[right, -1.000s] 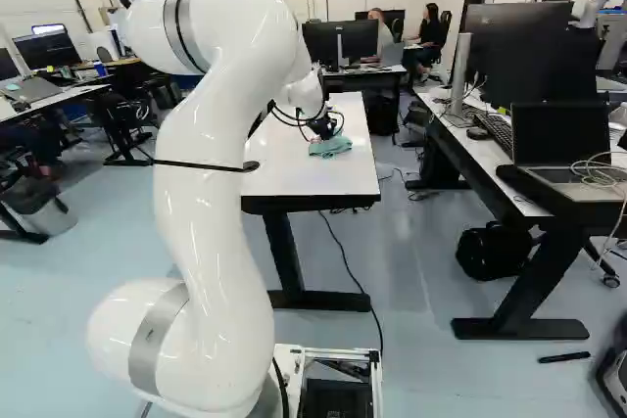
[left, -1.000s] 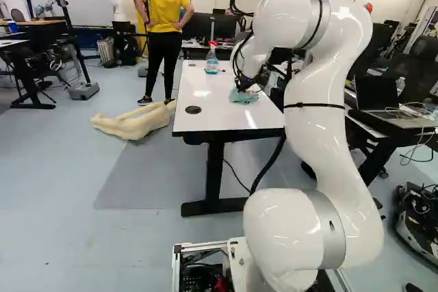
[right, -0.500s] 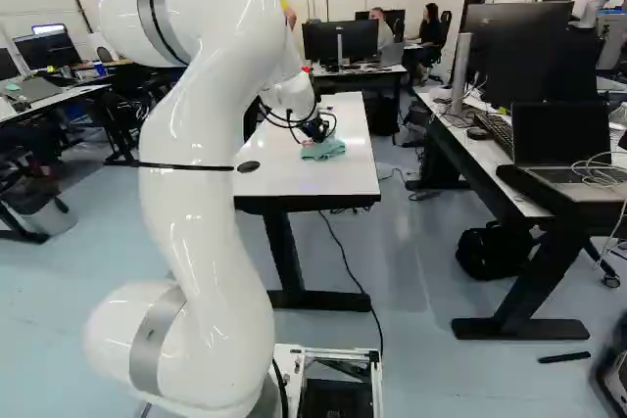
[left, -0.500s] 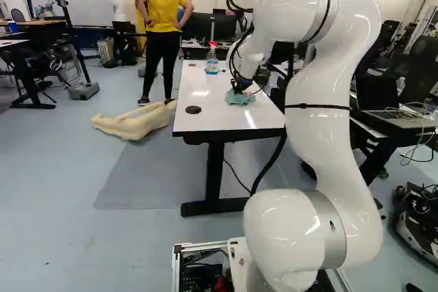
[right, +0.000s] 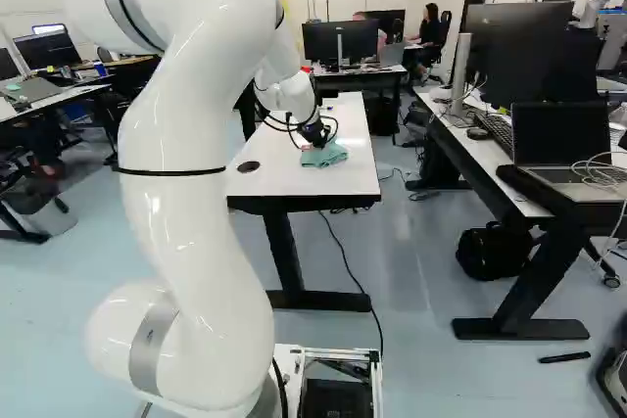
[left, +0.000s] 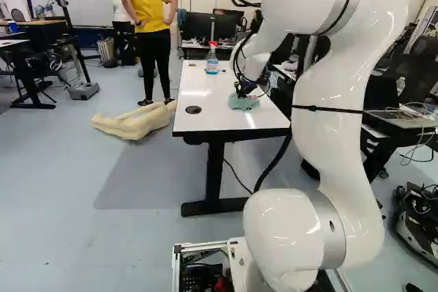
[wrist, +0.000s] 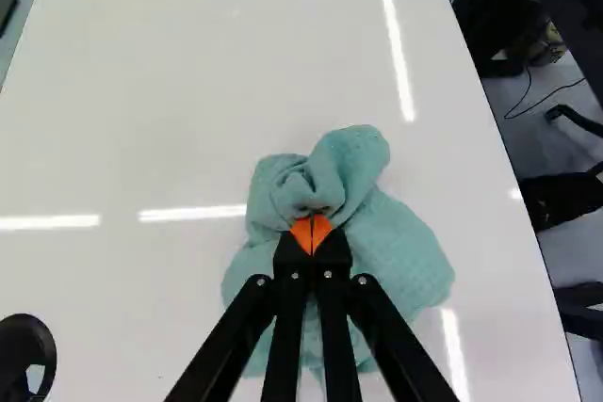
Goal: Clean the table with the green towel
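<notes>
The gripper (left: 241, 93) pinches the green towel (wrist: 400, 251) against the white table (left: 205, 120); farther along stands a spray bottle (left: 212, 62), blue liquid inside, red nozzle (left: 213, 43) on top.

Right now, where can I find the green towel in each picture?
Left base view: just right of the middle, left of the arm's upright links, the towel on the tabletop.
Right base view: just right of the middle, beyond the arm's right side.
Wrist view: pinched by the gripper, spreading around it.
Shared landmark: white table.
</notes>
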`<state>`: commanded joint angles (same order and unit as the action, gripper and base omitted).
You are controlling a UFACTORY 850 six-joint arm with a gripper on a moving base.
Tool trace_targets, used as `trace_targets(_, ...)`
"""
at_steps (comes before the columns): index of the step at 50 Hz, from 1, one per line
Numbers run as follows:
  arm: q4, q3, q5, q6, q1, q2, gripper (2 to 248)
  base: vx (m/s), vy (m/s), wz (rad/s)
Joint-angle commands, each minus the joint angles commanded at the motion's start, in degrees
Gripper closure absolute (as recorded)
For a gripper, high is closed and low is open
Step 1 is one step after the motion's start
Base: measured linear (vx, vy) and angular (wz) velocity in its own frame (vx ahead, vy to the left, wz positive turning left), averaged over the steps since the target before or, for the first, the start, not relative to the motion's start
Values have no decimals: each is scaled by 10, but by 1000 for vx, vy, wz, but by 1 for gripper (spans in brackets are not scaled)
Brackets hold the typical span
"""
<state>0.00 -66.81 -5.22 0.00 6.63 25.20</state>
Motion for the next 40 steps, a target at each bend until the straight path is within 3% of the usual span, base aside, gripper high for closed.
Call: trace_targets(40, 0, 107, 0, 0, 28, -114, 230, 0, 0, 0)
